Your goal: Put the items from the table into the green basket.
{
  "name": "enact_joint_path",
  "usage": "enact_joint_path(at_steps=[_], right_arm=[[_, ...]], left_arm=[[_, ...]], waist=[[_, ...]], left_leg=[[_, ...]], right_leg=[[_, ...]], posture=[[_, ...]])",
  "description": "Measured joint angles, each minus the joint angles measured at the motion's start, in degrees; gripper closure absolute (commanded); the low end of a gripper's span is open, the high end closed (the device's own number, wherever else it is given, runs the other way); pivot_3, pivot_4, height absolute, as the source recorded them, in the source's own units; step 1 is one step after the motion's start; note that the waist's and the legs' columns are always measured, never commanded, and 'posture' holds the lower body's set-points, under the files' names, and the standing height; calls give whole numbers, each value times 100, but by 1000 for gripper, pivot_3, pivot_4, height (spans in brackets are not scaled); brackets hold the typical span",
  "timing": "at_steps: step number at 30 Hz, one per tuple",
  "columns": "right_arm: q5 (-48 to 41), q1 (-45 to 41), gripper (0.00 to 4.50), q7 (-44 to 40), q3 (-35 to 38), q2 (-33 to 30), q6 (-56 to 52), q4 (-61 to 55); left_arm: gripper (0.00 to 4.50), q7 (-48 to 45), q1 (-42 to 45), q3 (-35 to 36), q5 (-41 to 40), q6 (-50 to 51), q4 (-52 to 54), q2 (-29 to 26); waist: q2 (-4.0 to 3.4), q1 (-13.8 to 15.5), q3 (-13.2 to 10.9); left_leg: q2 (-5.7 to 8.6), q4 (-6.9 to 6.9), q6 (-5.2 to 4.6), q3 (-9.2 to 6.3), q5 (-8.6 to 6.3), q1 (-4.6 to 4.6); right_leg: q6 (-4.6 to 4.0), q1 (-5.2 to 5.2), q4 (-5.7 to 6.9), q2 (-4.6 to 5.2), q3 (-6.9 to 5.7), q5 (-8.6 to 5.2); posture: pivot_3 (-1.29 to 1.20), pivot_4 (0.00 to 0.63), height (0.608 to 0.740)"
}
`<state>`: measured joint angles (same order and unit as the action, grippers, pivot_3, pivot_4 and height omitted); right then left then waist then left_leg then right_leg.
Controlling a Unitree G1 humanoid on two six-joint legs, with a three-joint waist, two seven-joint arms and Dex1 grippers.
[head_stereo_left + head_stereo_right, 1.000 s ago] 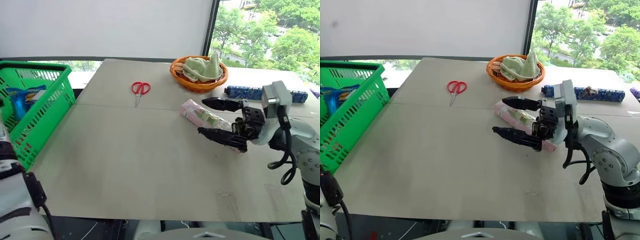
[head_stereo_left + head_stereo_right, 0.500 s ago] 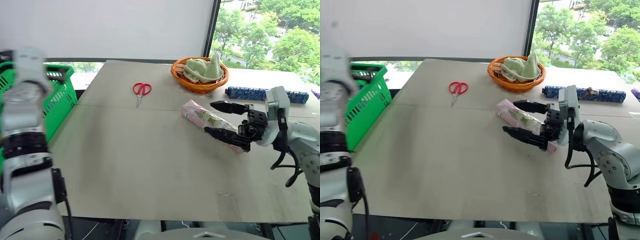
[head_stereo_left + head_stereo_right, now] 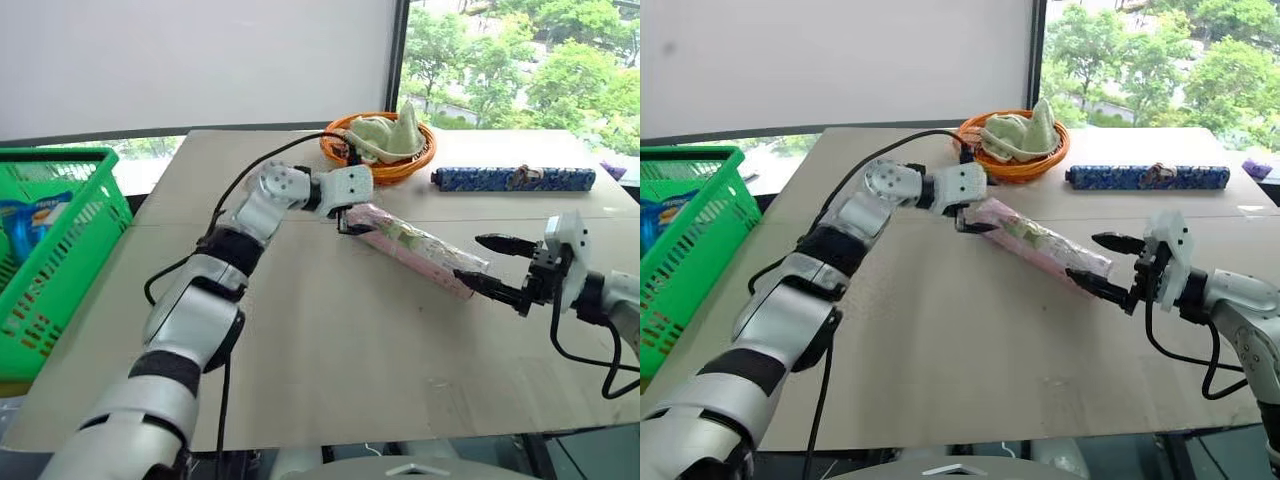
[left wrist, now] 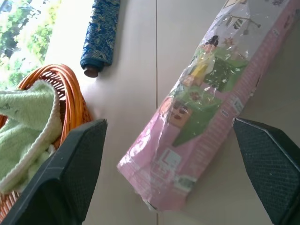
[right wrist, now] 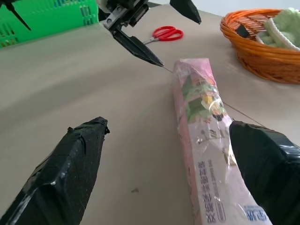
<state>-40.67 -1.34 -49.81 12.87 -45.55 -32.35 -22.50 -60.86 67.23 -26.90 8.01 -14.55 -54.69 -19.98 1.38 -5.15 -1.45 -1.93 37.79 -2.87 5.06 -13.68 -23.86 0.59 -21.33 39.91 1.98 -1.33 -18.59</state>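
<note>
The left claw (image 3: 345, 222) hides the far end of the pink packet (image 3: 415, 247).

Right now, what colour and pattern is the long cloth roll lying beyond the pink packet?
Dark blue with a fine gold pattern; the long cloth roll shows best in the left wrist view.

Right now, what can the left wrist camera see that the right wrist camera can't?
Left wrist view: a blue patterned roll lying past the orange wicker basket.

Right wrist view: the red-handled scissors, the green basket and the left gripper, which is open at the far end of the packet.

Both: the pink packet lying flat on the table, and the orange wicker basket with a green cloth in it.
</note>
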Motion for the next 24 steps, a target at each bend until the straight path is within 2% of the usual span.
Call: enact_joint_path(at_steps=[2,6,12,16,24], right_arm=[[-40,269,0,137,165,83,-28,-245],[-121,684,0,439,327,282,-95,-706],[-149,1096,0,911,519,392,-256,-1092],[-165,1290,0,1147,565,477,-338,-1298],[-261,1334,0,1315,587,514,-380,-1474]], left_arm=[[72,-93,427,-75,266,-358,-845,385],[72,-263,983,-291,792,-796,-1765,848],[72,-96,1245,-535,1534,-824,-2268,1297],[72,-550,1242,-442,1583,-721,-2375,1543],[72,-243,1189,-689,2266,-390,-2511,1646]], waist=[[0,-37,-1],[-6,-243,-5],[-10,-697,-4],[-12,-1031,-6],[-17,-1640,-15]], left_leg=[[2,11,-8,0,-6,-10],[0,41,-30,5,-23,-23],[0,52,-41,6,-29,-20],[-2,51,-41,5,-29,-17],[-4,47,-42,1,-30,12]], right_leg=[[9,-2,-3,0,0,-5],[23,-4,0,4,6,-10],[38,2,2,8,15,-3],[39,3,4,6,17,-4],[64,30,3,7,20,-17]], posture=[[-327,0,740],[-385,0,740],[-456,0,740],[-478,0,740],[-502,0,740]])
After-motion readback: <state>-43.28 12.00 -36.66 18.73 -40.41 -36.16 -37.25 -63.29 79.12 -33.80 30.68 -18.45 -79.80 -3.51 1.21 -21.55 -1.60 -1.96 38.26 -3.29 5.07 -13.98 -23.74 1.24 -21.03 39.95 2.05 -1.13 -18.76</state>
